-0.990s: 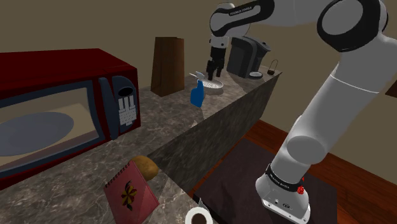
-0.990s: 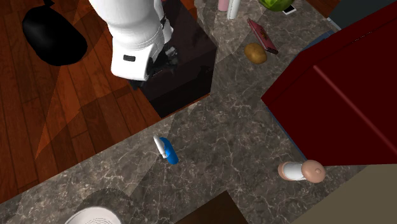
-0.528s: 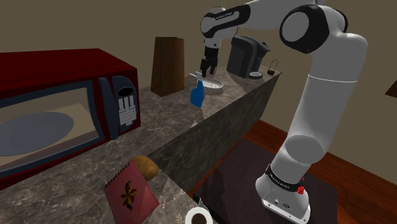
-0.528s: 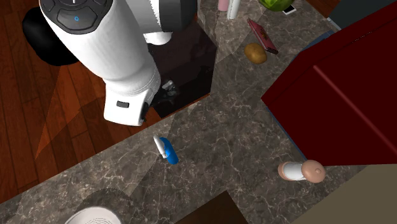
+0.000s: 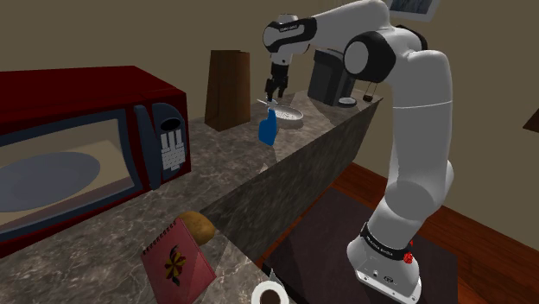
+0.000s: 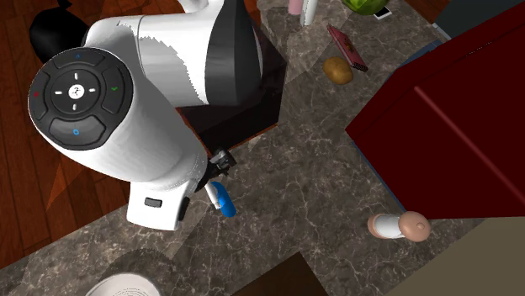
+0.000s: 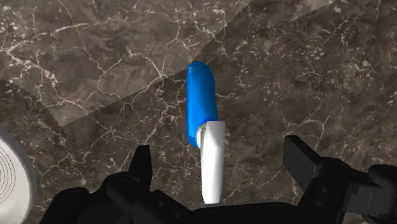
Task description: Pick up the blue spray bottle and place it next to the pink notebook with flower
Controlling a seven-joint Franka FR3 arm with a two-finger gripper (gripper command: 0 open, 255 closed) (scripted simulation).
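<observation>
The blue spray bottle (image 5: 268, 129) with a white head stands on the dark marble counter (image 5: 233, 168), near its far end. From above in the second exterior view the bottle (image 6: 223, 199) sits partly under the arm. My gripper (image 5: 274, 92) hovers just above it, open. In the wrist view the bottle (image 7: 200, 105) lies straight below, its white head between the two fingertips (image 7: 141, 167), which do not touch it. The pink notebook with a flower (image 5: 177, 263) leans at the counter's near end; the notebook (image 6: 346, 46) is far from the bottle.
A red microwave (image 5: 78, 155) takes up the shoulder view's left. A potato (image 5: 199, 227) lies behind the notebook. A brown box (image 5: 228, 89), a pale bowl (image 5: 290, 115) and a dark coffee maker (image 5: 332, 76) crowd the far end. A small pale bottle (image 6: 400, 225) lies by the microwave.
The arm has swung toward the shoulder view's left, bringing the gripper from beside the bowl to directly above the spray bottle. The bottle has not moved.
</observation>
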